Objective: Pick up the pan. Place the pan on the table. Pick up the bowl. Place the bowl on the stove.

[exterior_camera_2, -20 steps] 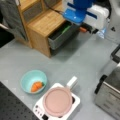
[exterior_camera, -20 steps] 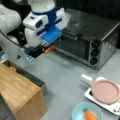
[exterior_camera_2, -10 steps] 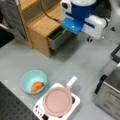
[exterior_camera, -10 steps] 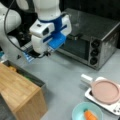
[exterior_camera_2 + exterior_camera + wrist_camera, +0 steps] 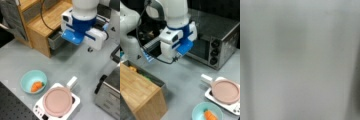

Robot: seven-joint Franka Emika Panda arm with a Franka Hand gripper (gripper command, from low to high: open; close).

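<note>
The dusty-pink pan (image 5: pixel 225 91) (image 5: pixel 58 101) sits on the small white stove (image 5: pixel 208 95) (image 5: pixel 40 110), and its white stub handle (image 5: pixel 71 82) points toward the arm. The teal bowl (image 5: pixel 199 112) (image 5: pixel 30 76) holds an orange carrot (image 5: pixel 36 86) and rests on the grey table (image 5: pixel 187 75) (image 5: pixel 20 57) beside the stove. My gripper (image 5: pixel 178 46) (image 5: pixel 81 37), white with blue parts, hangs above the table. It is well away from the pan and touches nothing. A dark fingertip shows below it. The wrist view holds only blurred grey table.
A steel toaster oven (image 5: pixel 220 42) (image 5: pixel 110 92) stands beside the stove. A light wooden block (image 5: pixel 140 95) with a grey drawer is at a front view's lower left. It shows as wooden shelving (image 5: pixel 42 20) at a front view's top.
The gripper has moved away from the wooden block and out over the table, closer to the stove and the pan. The pan and the bowl have not moved.
</note>
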